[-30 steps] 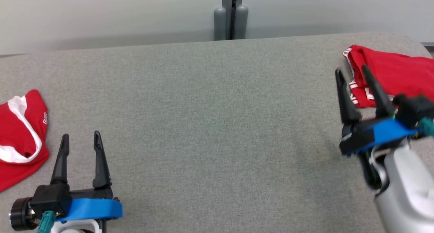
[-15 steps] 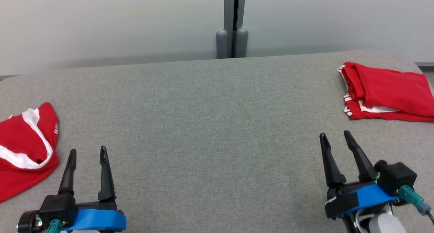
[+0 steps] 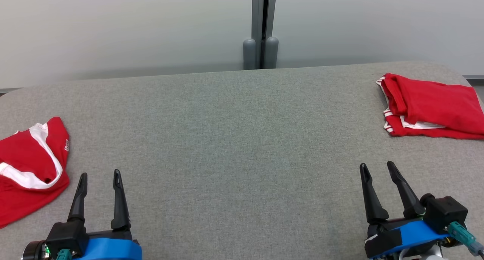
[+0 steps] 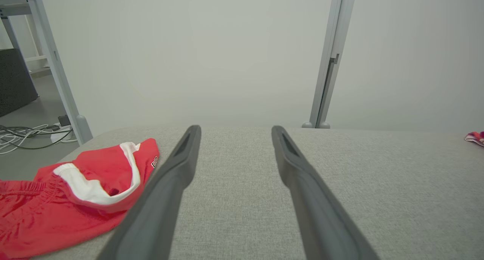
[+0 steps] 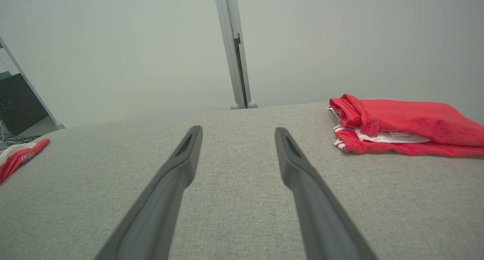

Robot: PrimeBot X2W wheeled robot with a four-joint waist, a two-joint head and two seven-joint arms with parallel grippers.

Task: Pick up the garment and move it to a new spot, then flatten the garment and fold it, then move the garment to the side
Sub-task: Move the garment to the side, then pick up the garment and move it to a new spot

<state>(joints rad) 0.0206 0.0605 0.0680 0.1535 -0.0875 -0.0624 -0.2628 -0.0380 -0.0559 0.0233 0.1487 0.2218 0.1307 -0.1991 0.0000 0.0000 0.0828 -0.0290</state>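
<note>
So our left gripper (image 3: 100, 173) and right gripper (image 3: 376, 164) both sit spread wide, holding nothing, low over the grey table (image 3: 242, 139). The folded garment (image 3: 431, 105) lies at the far right edge, and the crumpled garment (image 3: 26, 165) is just beside our left gripper.

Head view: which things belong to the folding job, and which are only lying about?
Job: folded red garment, set aside; crumpled red garment, probably next; left gripper and right gripper, both open; grey table.
Lying about: grey post, pale wall behind.
</note>
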